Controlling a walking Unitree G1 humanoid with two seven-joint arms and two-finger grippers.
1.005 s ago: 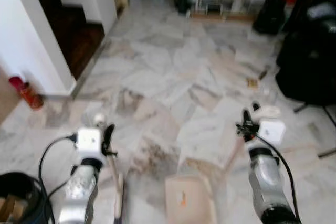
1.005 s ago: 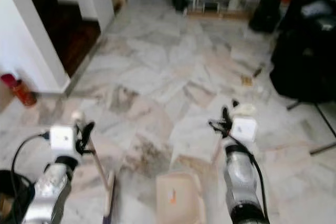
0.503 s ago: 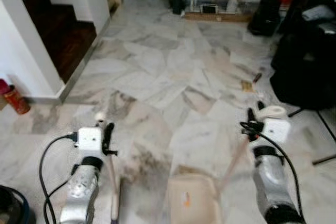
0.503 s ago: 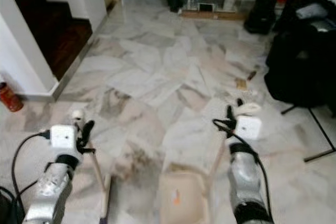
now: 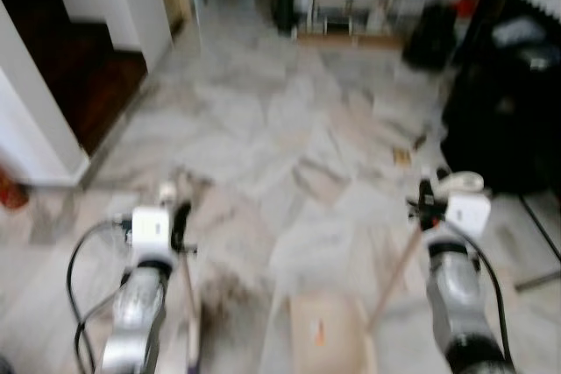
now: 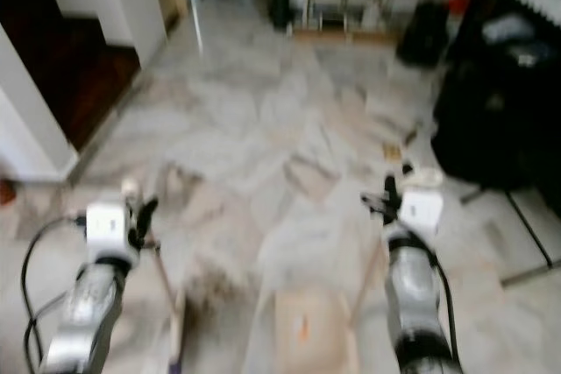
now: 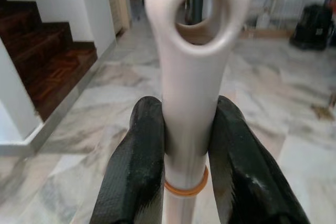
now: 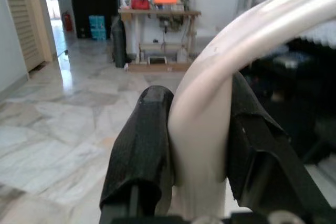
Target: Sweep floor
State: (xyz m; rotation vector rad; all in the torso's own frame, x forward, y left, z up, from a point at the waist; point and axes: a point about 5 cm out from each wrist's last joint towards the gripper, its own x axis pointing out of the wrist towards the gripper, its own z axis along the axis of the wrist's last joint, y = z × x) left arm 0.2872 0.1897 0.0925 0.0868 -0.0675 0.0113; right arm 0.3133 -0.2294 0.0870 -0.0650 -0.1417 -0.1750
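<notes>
My left gripper [image 5: 179, 221] is shut on the cream broom handle [image 7: 191, 93], whose looped end sticks out past the black fingers [image 7: 137, 169]. The broom stick [image 5: 188, 304] runs down to the floor by my left arm. My right gripper [image 5: 427, 197] is shut on the curved cream dustpan handle [image 8: 210, 103]. Its stick [image 5: 394, 278] slants down to the beige dustpan [image 5: 326, 337] resting on the marble floor between my arms. Small brown litter [image 5: 401, 156] lies on the floor ahead on the right.
Dark wooden stairs [image 5: 61, 67] and a white wall corner [image 5: 39, 142] stand at the left. Black bags and furniture [image 5: 504, 102] crowd the right side. A table with equipment [image 8: 160, 11] stands at the far end. Open marble floor [image 5: 289, 129] stretches ahead.
The camera has moved forward and the picture is now blurred. The stairs and the red extinguisher slid off to the left. Both grippers keep their hold on the handles.
</notes>
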